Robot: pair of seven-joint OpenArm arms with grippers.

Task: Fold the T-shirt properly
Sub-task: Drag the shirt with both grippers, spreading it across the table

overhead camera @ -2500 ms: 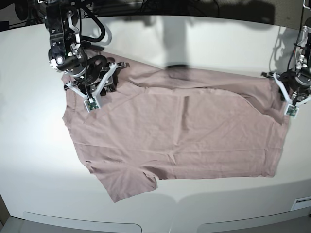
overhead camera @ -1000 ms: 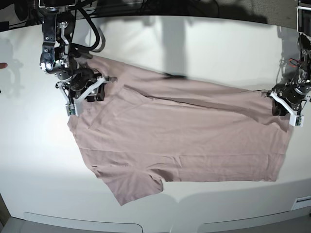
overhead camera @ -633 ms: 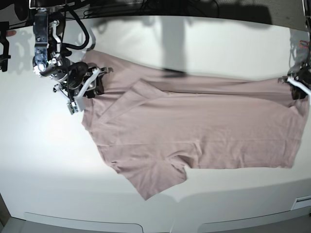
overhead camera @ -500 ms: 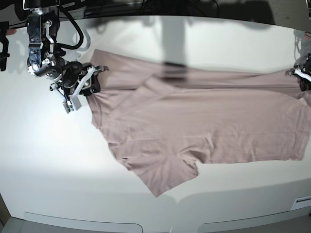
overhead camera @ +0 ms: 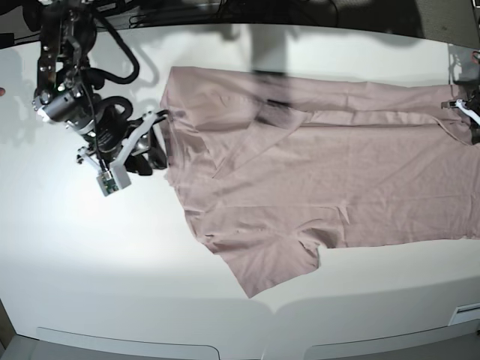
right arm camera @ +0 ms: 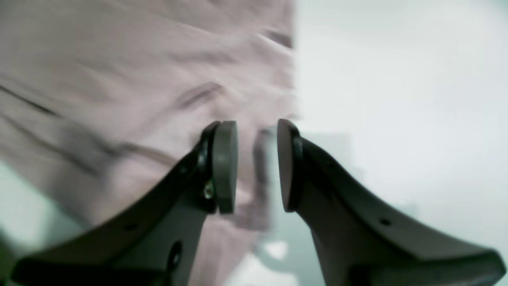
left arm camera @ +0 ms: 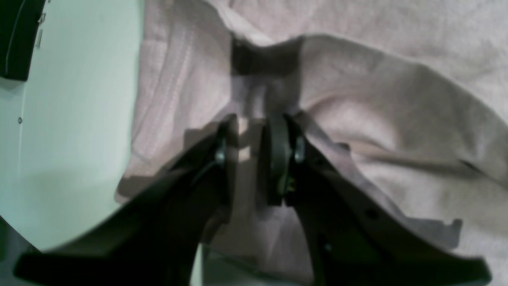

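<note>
**T-shirt (overhead camera: 322, 187) spread across the white desk (overhead camera: 90, 255), long axis running left to right in the base view.**

One sleeve points toward the near desk edge; the far edge is doubled into a long fold. The garment's right end runs out of the base view, so that end is cut off there. The left wrist view supplies what the base view lacks: the left tool (left arm camera: 254, 149) is clenched on a bunched ridge of T-shirt (left arm camera: 377, 99) at the desk's rim. The right tool (overhead camera: 154, 139) sits at the opposite edge; its wrist view is blurred, and cloth (right arm camera: 119, 79) appears beyond the fingers (right arm camera: 224, 167), not gripped, and a gap shows between the pads.
</note>
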